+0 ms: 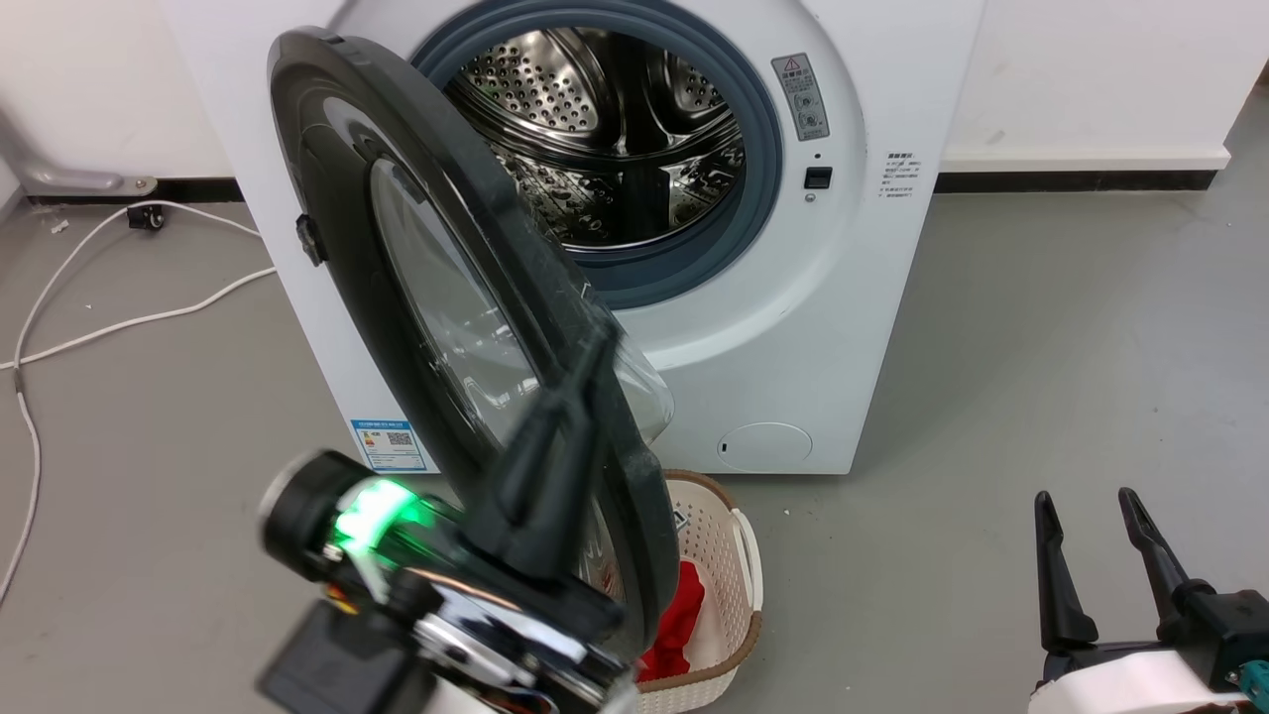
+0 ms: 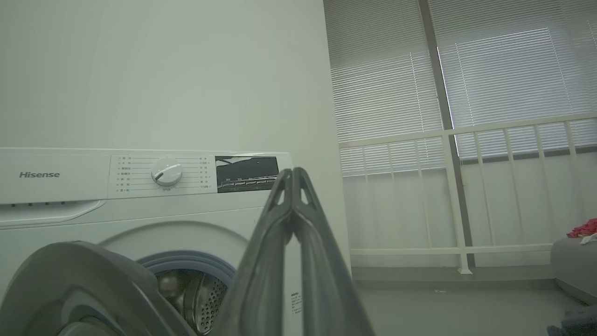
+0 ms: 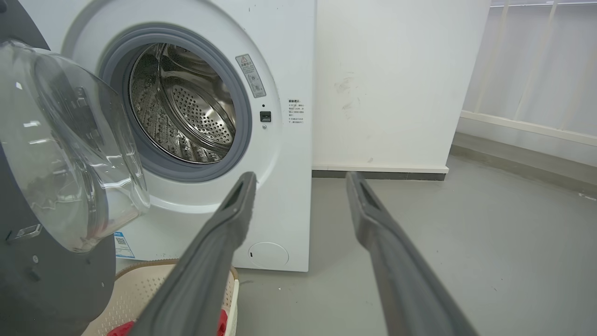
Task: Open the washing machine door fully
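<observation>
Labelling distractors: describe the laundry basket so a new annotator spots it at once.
Find the big white washing machine, its round black door swung open. On the grey floor in front of it, partly behind the door's lower edge, sits the basket. Cream perforated walls, a brown rim and red cloth inside set it apart from the glossy door.

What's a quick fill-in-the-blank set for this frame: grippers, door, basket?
1. The left gripper, fingers pressed tip to tip, is ___ (open/shut).
2. The right gripper, fingers spread apart, is ___ (open/shut).
3. In the head view, the washing machine door hinges on the washing machine's ___ side.
4. The cloth in the basket is ___.
Missing words: shut; open; left; red.
</observation>
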`<state>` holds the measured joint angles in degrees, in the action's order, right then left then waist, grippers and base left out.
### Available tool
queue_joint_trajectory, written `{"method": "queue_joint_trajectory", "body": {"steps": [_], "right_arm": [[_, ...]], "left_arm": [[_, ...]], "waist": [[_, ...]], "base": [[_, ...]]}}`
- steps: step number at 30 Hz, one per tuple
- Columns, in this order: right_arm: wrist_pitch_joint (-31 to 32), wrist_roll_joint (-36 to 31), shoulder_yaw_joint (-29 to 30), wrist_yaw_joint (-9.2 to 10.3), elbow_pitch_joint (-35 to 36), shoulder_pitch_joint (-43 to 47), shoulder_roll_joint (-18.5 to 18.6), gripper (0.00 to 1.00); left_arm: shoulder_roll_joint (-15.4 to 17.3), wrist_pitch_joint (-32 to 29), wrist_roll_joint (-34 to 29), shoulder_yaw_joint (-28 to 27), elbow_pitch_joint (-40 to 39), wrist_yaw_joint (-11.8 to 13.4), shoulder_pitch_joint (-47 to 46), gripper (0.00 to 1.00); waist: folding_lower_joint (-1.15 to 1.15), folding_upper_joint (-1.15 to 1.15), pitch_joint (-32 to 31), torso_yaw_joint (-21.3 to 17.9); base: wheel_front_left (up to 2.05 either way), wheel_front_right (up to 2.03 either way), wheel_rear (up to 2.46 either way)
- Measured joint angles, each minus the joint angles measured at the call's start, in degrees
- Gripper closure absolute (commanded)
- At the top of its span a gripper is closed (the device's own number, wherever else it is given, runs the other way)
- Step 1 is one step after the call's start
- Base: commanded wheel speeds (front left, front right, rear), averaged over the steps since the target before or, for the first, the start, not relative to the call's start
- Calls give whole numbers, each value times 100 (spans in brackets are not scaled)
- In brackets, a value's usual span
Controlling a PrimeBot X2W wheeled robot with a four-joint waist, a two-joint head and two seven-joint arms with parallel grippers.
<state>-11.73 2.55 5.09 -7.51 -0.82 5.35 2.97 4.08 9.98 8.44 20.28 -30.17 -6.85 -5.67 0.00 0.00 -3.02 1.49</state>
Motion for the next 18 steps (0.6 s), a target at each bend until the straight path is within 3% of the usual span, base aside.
{"method": "queue_joint_trajectory", "body": {"steps": [10, 18], "right_arm": [[19, 1, 15, 0, -49, -2, 0, 0], [19, 2, -26, 0, -79, -16, -1, 0]], "left_arm": [[235, -492, 296, 929, 294, -30, 587, 100], [346, -726, 436, 1067, 934, 66, 1141, 100]], "waist": [[0, 0, 62, 54], [0, 0, 117, 83]], "base": [[0, 0, 0], [0, 0, 0]]}}
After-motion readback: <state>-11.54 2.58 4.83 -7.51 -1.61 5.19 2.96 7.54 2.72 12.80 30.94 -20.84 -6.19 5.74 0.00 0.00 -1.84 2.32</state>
